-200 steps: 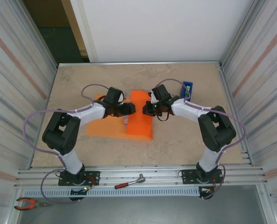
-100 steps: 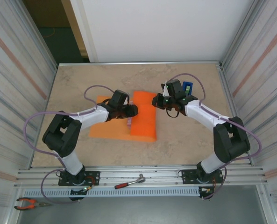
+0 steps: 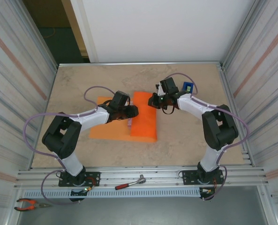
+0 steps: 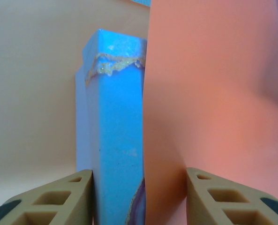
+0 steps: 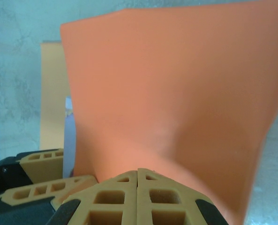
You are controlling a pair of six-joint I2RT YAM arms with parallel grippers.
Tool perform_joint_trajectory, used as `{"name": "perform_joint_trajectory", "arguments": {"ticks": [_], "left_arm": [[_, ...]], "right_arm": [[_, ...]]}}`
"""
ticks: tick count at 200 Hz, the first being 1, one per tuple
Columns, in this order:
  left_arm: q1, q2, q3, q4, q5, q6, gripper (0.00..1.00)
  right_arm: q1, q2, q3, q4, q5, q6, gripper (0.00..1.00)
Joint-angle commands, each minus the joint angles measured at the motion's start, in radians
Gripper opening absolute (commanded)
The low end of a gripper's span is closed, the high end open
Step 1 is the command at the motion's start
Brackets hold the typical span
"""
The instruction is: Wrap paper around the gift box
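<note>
Top view: paper (image 3: 144,125) lies mid-frame on the table (image 3: 190,136), flat part to the left, w/ a flap folded over on the right side. Gift box (image 4: 115,117) sits under that flap, approx centre of frame. Only a pale sliver of it shows from above, at the flap's left edge. In the left wrist cam it's a blue block w/ a gold glitter streak near the top, upright in frame, orange flap right beside it.

Left gripper (image 3: 132,111) comes in from the left. One finger (image 4: 59,199) sits flush against the blue side, the other against the orange flap, so the claw is clamped on box + flap together.

Right gripper (image 3: 152,100) is at the flap's upper right corner. Its fingers (image 5: 115,197) are pressed together, tips right at the paper's edge; can't tell if they nip any paper.

Blue tape dispenser (image 3: 187,87) is upper right, just beyond the right arm. Ratchet (image 3: 129,183) and red-handled pliers (image 3: 30,204) lie along the bottom of frame.
</note>
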Motion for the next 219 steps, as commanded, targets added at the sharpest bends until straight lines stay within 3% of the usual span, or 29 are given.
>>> {"name": "perform_joint_trajectory", "arguments": {"ticks": [1, 103, 219], "left_arm": [[-0.009, 0.032, -0.035, -0.150, -0.073, 0.004, 0.46], [-0.010, 0.041, -0.042, -0.142, -0.072, -0.001, 0.45], [-0.011, 0.043, -0.037, -0.144, -0.077, 0.003, 0.44]], "right_arm": [[0.013, 0.035, 0.052, -0.028, -0.027, -0.021, 0.00], [0.041, 0.112, 0.054, -0.024, 0.000, -0.035, 0.00], [0.014, 0.042, 0.070, -0.020, 0.001, -0.037, 0.00]]}}
